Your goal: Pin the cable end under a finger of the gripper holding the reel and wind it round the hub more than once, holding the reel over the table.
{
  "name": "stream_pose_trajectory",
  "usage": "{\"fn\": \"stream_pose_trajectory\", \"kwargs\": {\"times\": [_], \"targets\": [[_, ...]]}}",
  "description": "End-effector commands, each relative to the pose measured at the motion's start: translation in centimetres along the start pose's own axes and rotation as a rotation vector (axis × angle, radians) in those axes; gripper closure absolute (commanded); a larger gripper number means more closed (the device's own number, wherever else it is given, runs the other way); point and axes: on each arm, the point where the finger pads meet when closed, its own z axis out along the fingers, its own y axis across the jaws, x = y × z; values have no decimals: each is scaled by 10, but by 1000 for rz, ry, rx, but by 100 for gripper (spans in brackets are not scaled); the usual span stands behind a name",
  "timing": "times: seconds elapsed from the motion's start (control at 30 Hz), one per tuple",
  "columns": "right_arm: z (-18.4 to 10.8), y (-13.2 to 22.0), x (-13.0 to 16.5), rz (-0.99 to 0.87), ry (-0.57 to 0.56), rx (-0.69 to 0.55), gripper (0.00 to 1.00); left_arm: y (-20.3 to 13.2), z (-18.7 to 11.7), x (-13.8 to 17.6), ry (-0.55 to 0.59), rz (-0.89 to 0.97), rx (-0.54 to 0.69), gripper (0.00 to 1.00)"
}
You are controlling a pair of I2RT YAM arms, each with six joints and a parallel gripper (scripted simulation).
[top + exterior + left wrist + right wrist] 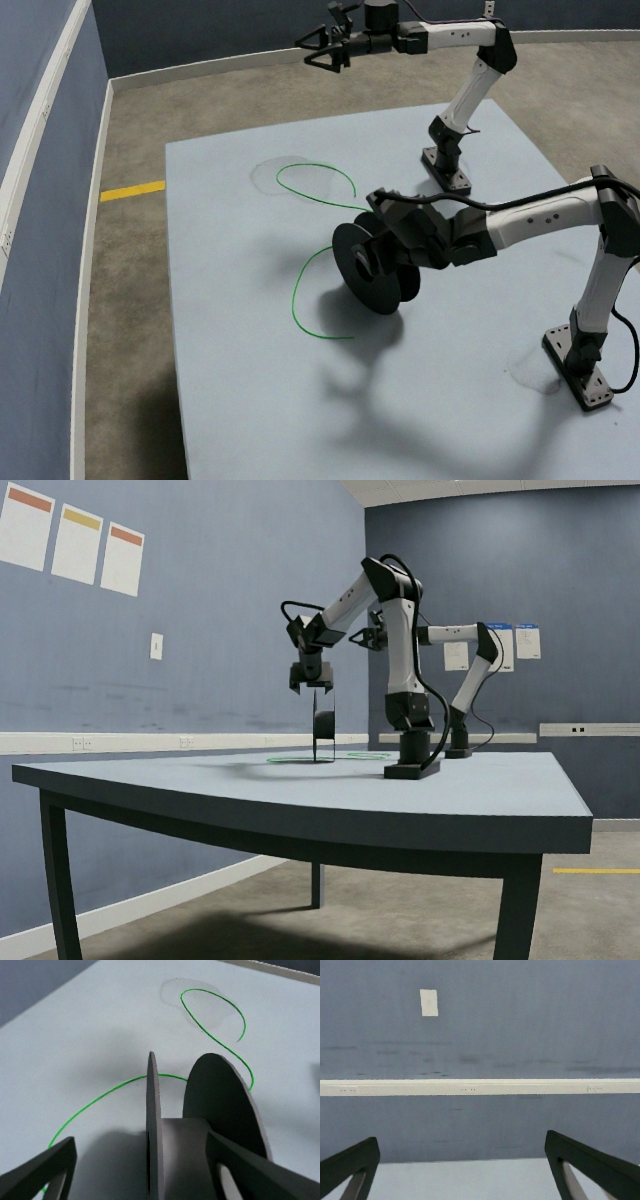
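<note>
The pale blue table top (232,387) (206,782) fills the middle of the top view; a yellow floor stripe (132,191) lies at its left, and blue-grey walls (206,36) (232,609) rise behind. The black reel (351,273) (324,725) (187,1135) stands upright at that view's centre, green cable (293,299) (289,759) (95,1101) curving out on the table to its left and upper left; the left gripper (369,258) (311,690) (143,1143) is spread above it, one flange between its fingers, and the right gripper (305,51) (354,639) (465,1142), at the top, is spread wide and empty.
</note>
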Motion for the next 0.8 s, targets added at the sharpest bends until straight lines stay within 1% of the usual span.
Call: {"fn": "stream_pose_trajectory", "kwargs": {"times": [0.0, 0.33, 0.57, 0.77], "targets": [[0, -2, -5, 11, -25, 5, 0, -5, -19, -1, -5, 9, 2, 25], [0, -2, -5, 11, -25, 5, 0, -11, -43, 4, -5, 8, 3, 25], [0, -2, -5, 11, -25, 5, 0, -14, -49, 6, -4, 7, 3, 25], [0, -2, -5, 11, -25, 5, 0, -12, -54, -2, -15, 15, -4, 25]]}}
